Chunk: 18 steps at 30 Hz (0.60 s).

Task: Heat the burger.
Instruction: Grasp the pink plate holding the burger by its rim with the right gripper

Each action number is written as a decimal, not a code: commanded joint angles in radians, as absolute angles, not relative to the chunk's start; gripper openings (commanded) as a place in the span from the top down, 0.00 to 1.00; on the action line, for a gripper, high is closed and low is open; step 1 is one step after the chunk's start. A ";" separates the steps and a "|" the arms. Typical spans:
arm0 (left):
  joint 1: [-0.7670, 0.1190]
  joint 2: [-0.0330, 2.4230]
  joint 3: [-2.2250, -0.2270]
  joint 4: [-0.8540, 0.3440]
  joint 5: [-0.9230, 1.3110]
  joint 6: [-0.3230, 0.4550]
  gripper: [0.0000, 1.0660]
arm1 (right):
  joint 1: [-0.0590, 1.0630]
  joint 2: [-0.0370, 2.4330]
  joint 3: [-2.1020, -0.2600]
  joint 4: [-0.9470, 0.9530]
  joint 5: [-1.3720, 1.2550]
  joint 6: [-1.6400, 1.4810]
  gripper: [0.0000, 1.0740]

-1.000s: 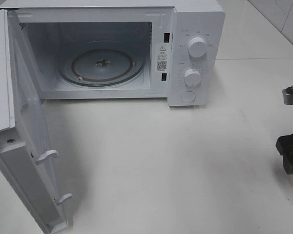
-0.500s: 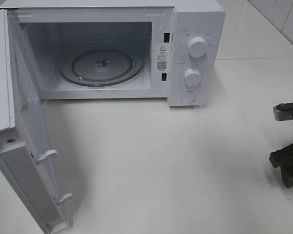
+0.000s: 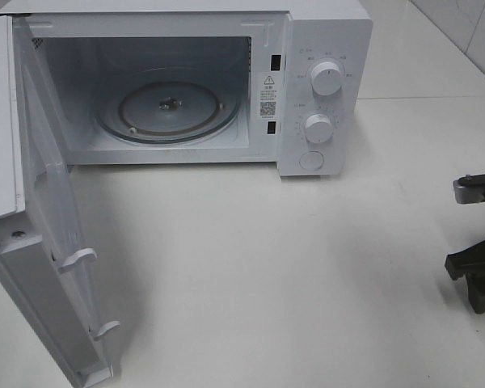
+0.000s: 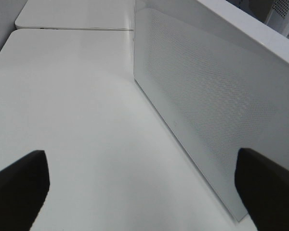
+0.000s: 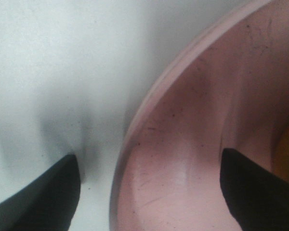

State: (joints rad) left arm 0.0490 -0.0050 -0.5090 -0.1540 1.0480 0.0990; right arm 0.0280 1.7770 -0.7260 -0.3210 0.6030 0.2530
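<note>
The white microwave [image 3: 319, 97] stands at the back with its door [image 3: 40, 242] swung wide open to the left and its glass turntable [image 3: 168, 109] bare. My right gripper [image 3: 474, 279] is at the far right edge of the table. In the right wrist view it [image 5: 149, 161] is open and straddles the rim of the pink plate [image 5: 183, 159], one finger over the table and the other over the plate's inside. A golden-brown sliver [image 5: 288, 149] at that frame's edge may be the burger; the rest is out of view. My left gripper [image 4: 139, 168] is open and empty, behind the door's outer face.
The microwave's two knobs [image 3: 326, 78] and round button [image 3: 310, 160] are on its right panel. The open door [image 4: 216, 101] juts out across the left side of the white table [image 3: 267, 267]. A second table [image 3: 420, 56] adjoins behind on the right.
My right gripper has moved down the exterior view, toward the table's front, and slightly inward. Its fingers have narrowed a little. The left arm and microwave are unchanged.
</note>
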 commanded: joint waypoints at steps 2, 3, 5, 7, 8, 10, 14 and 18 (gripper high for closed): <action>0.045 -0.026 -0.504 -0.159 1.037 0.096 0.06 | 0.022 1.793 -0.719 -0.328 0.619 0.288 0.38; 0.045 -0.026 -0.504 -0.159 1.037 0.096 0.06 | 0.022 1.793 -0.719 -0.328 0.631 0.308 0.47; 0.045 -0.026 -0.504 -0.159 1.037 0.096 0.06 | 0.022 1.793 -0.719 -0.328 0.635 0.315 0.51; 0.045 -0.026 -0.504 -0.159 1.037 0.096 0.06 | 0.022 1.793 -0.719 -0.328 0.635 0.335 0.62; 0.045 -0.026 -0.504 -0.159 1.037 0.096 0.06 | 0.022 1.793 -0.720 -0.328 0.635 0.348 0.75; 0.045 -0.026 -0.504 -0.159 1.037 0.096 0.06 | 0.022 1.793 -0.720 -0.328 0.635 0.353 0.81; 0.045 -0.026 -0.504 -0.159 1.037 0.096 0.06 | 0.024 1.793 -0.721 -0.328 0.637 0.367 1.00; 0.045 -0.026 -0.504 -0.159 1.037 0.096 0.06 | 0.024 1.793 -0.734 -0.328 0.662 0.367 1.00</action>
State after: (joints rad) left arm 0.0490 -0.0050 -0.5090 -0.1540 1.0480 0.0990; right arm 0.0290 1.7850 -0.7340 -0.3320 0.6490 0.3630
